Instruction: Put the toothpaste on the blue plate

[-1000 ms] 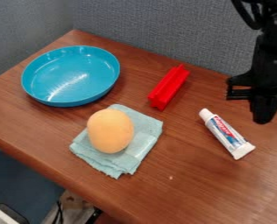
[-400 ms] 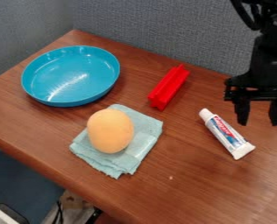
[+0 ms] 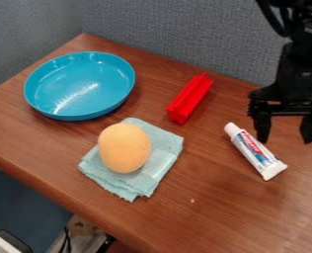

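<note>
While the blue plate point(image 3: 80, 85) sits at the far left of the wooden table point(image 3: 211, 183), a pale teal cloth point(image 3: 135, 158) bearing an orange rounded object point(image 3: 124, 146) lies in front of it, and a red block point(image 3: 191, 97) occupies the centre. Farther right, the toothpaste point(image 3: 255, 149) lies flat on the table, well apart from the plate. At the right edge, the gripper point(image 3: 286, 121) hangs pointing down with its fingers spread apart, just above and behind the tube, holding nothing.

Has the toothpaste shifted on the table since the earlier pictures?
No. The toothpaste lies in the same spot, right of the red block, at the same angle.
</note>
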Tool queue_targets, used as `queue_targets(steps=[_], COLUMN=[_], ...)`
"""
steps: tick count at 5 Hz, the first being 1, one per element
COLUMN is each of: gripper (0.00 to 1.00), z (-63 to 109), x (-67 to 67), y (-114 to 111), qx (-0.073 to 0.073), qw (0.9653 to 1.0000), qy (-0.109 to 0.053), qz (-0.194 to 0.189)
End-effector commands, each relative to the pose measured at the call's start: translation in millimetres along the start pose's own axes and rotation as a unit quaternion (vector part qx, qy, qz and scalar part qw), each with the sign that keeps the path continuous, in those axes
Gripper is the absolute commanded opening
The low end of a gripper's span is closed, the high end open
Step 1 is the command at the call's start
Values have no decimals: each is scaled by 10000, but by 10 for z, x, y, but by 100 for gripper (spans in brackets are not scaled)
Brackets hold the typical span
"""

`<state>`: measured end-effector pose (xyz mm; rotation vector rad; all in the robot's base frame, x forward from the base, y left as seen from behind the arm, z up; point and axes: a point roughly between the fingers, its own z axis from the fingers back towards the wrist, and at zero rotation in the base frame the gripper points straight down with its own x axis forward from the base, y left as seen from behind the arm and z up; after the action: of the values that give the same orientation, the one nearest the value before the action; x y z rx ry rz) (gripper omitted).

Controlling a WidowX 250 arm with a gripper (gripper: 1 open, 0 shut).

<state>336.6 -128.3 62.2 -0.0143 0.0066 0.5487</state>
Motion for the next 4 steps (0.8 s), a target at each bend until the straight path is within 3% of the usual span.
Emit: queue_targets(steps=[1, 4], gripper=[100, 100], z=[186, 1], x=[90, 171], y=[68, 89], qx=[-105, 193], qw=[9986, 9953], qy=[-293, -386], qz=[417, 871])
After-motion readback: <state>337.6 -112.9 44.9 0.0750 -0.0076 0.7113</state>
